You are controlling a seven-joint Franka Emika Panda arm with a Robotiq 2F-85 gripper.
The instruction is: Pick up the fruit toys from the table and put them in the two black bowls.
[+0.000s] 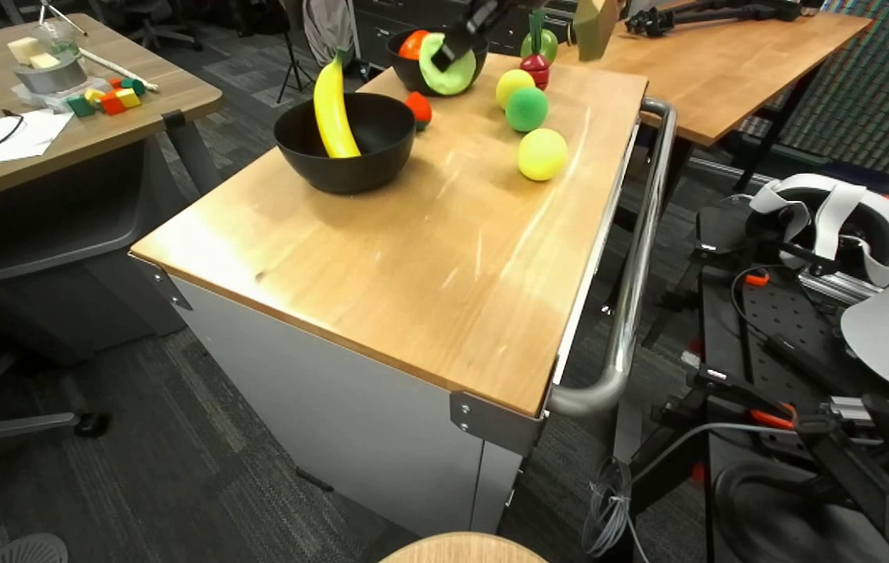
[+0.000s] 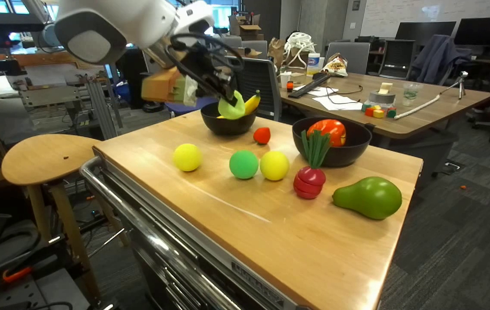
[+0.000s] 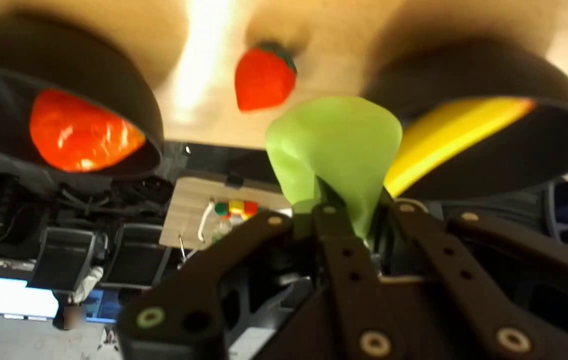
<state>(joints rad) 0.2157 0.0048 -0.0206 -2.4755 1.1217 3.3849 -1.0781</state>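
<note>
We find yellow ball point(image 2: 187, 157) on table point(image 2: 279, 206). Black bowl point(image 2: 226, 128) holds banana point(image 2: 252, 104). Gripper point(image 2: 230, 100) clamped on pale-green toy point(image 2: 231, 113), above table. Green ball point(image 2: 244, 164), strawberry point(image 2: 262, 135), second yellow ball point(image 2: 275, 165) on table. Red bulb with green leaves point(image 2: 309, 183) stands near second black bowl point(image 2: 344, 156); we see red-orange toy point(image 2: 331, 131) inside. Green pear point(image 2: 370, 198) on side.

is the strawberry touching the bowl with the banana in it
Apart: the wrist view shows wooden tabletop between the strawberry and the black bowl.
</note>
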